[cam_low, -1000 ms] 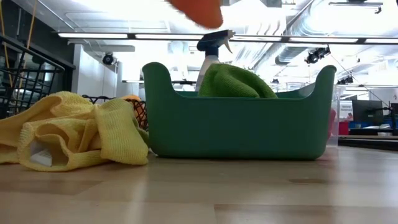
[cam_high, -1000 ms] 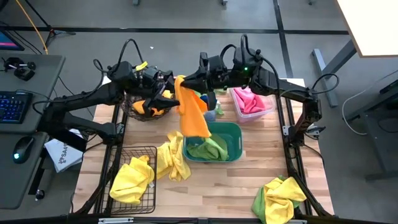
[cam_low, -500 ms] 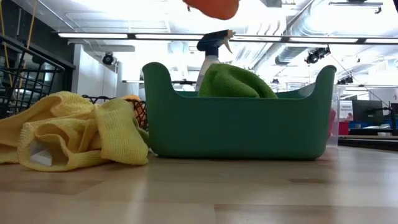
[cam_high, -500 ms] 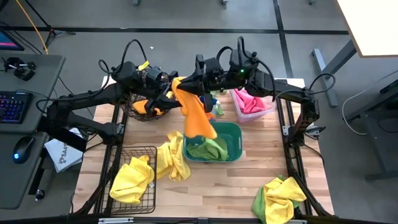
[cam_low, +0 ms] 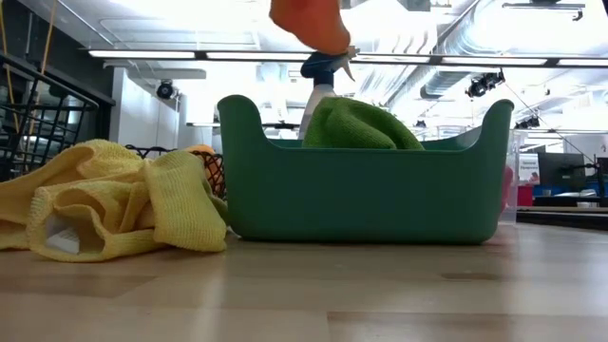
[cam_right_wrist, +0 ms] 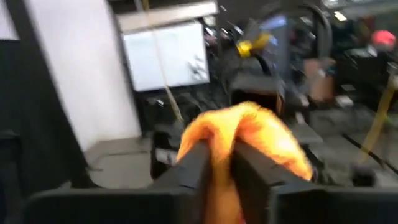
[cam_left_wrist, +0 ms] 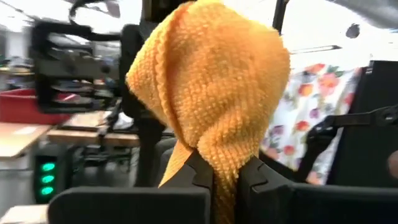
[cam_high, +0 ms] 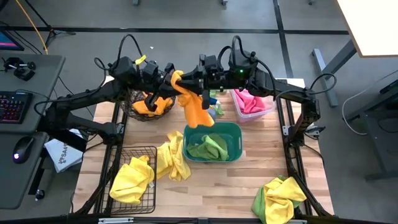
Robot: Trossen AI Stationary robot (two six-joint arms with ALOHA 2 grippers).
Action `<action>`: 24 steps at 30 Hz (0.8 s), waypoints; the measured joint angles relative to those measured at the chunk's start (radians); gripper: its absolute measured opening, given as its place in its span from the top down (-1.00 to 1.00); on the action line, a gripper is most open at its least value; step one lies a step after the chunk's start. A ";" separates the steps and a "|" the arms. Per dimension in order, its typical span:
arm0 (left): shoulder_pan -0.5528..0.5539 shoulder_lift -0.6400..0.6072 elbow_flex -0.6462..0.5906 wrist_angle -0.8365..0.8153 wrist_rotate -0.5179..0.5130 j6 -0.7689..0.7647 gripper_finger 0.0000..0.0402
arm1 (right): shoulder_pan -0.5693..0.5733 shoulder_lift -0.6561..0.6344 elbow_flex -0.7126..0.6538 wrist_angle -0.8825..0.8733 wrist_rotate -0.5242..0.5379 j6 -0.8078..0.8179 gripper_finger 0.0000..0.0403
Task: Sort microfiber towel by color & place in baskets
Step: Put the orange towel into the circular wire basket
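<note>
An orange microfiber towel [cam_high: 194,102] hangs in the air above the far end of the teal-green tub [cam_high: 235,134], between my two grippers. My left gripper [cam_high: 173,79] is shut on its top from the left, and my right gripper [cam_high: 189,84] has it from the right. The towel's lower end [cam_low: 312,24] dangles over the tub. More orange towels lie in the round wire basket [cam_high: 138,112]. Pink ones fill the clear bin [cam_high: 252,102], green ones lie in the tub, and a yellow one lies in the black wire basket [cam_high: 134,177]. My left gripper pinches a bunched fold at the towel's top [cam_left_wrist: 225,152] between its two fingers, coming level from the table's left. The towel bulges above the fingers, is clear of everything, and hangs down beyond them. My right gripper has the same top end [cam_right_wrist: 219,140] between its two fingers [cam_right_wrist: 198,163], coming level from the table's right. The cloth bunches past the fingertips and hangs below.
A grey spray bottle with a blue top [cam_high: 216,107] stands just beyond the tub. Loose yellow towels [cam_high: 171,158] lie on the table left of the tub. A yellow and green pile [cam_high: 280,198] sits at the near right corner.
My left gripper was already at the towel's top, next to my right gripper, and has taken hold of it. The towel has drawn in from a long flat hang to a narrower, bunched one. Its lower end now shows lower in the low view.
</note>
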 joint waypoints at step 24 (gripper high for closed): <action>0.455 -0.334 -0.188 -0.569 -0.396 0.238 1.00 | -0.032 -0.258 -0.035 -0.986 0.575 -0.011 -0.46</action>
